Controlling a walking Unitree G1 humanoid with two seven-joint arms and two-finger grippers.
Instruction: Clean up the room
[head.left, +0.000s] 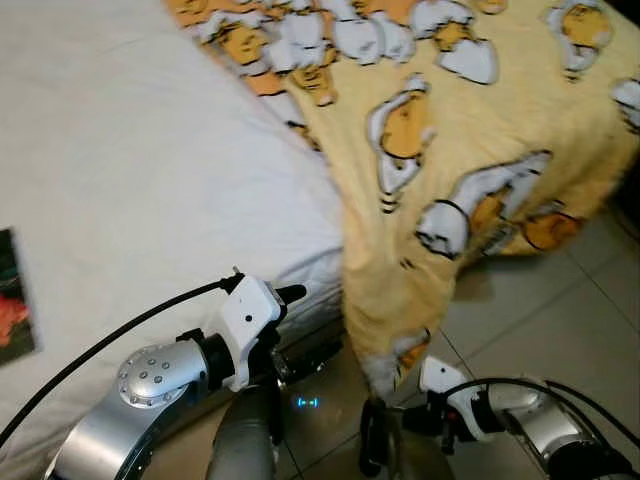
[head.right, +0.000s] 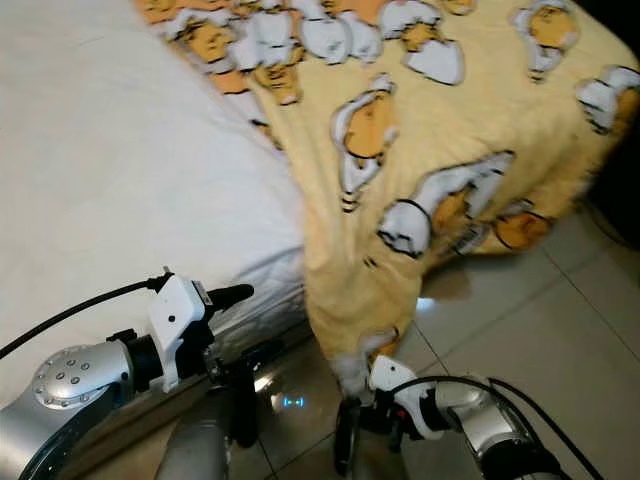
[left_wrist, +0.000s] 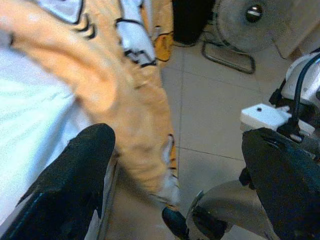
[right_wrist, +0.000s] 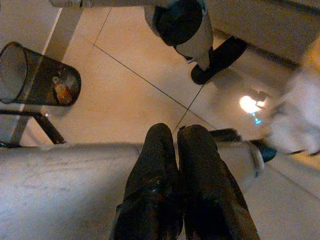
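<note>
- Left gripper (left_wrist: 175, 165) nearest, low at 7 o'clock in the head views, beside the bed edge. Wrist view shows its jaws wide apart, nothing between them.
- Right gripper (head.left: 372, 445) at 5 o'clock, low over the floor (head.left: 560, 320). Its jaws are pressed together and, in the wrist view, hold nothing.
- Blanket (head.left: 450, 150): yellow, cartoon print. Spread over the far right of the bed, 12 to 2 o'clock, with one corner (head.left: 385, 350) drooping off the bed edge to just above the right gripper. Whether the corner touches that gripper, I cannot tell.
- Sheet (head.left: 130, 170): white, bare from 9 to 11 o'clock.
- Dark picture or book (head.left: 15, 295) at the 9 o'clock edge, on the bed; too cropped to name.
- Right wrist view: mesh bin (right_wrist: 35, 75) on the floor with some litter inside. Left wrist view: fan (left_wrist: 245, 20) beyond the blanket.
- Judgement: the step looks like taking the hanging corner to lift the blanket back onto the bed.
- To do it well: part the right jaws first, approach the corner from below, pinch a full fold rather than the fringe, and lift clear of the floor before pulling across. Left gripper can take the edge higher up to stop sagging.
</note>
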